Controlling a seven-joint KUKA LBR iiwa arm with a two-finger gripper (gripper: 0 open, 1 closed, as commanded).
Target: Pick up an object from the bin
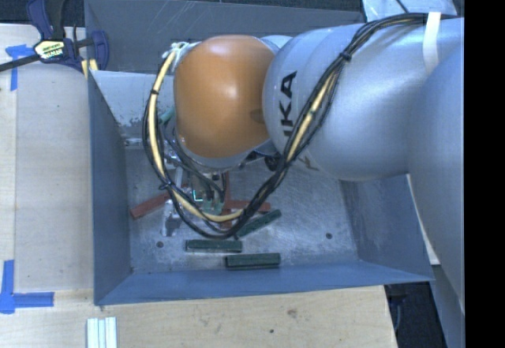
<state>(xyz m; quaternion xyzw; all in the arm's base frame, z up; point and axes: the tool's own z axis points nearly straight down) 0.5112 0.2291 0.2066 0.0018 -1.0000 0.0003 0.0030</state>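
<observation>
1. The arm (371,94) is reaching into the grey metal bin (237,285) from the right, and its orange cover (221,94) is sitting above the middle of the bin floor.
2. Beneath that cover, the end effector (181,200) is hanging low over the left-centre of the floor. Looping yellow and black cables (162,157) are wrapping around it (they are screening most of it), so I cannot tell whether it is apart, together or clamped on anything.
3. The thing lying nearest to it is a reddish-brown strip (147,209), resting flat on the floor just to the left of the end effector.
4. The strip's long axis is running roughly left to right and tilting slightly. Its left end is pointing toward the bin's left wall and a little toward the front, and its right end is pointing in under the end effector. Whether the two are touching is not showing.
5. A short red piece (237,203) is peeking out just right of the end effector, with the cables partly covering it.
6. A tilted dark green bar (267,219) is lying beside the red piece, with its right end rising toward the back of the bin.
7. Nearer the front wall, a middle dark green bar (213,245) is lying lengthwise left to right under the cable loop. A front dark green bar (252,260) is lying parallel just beside it, further right and closer to the wall.
</observation>
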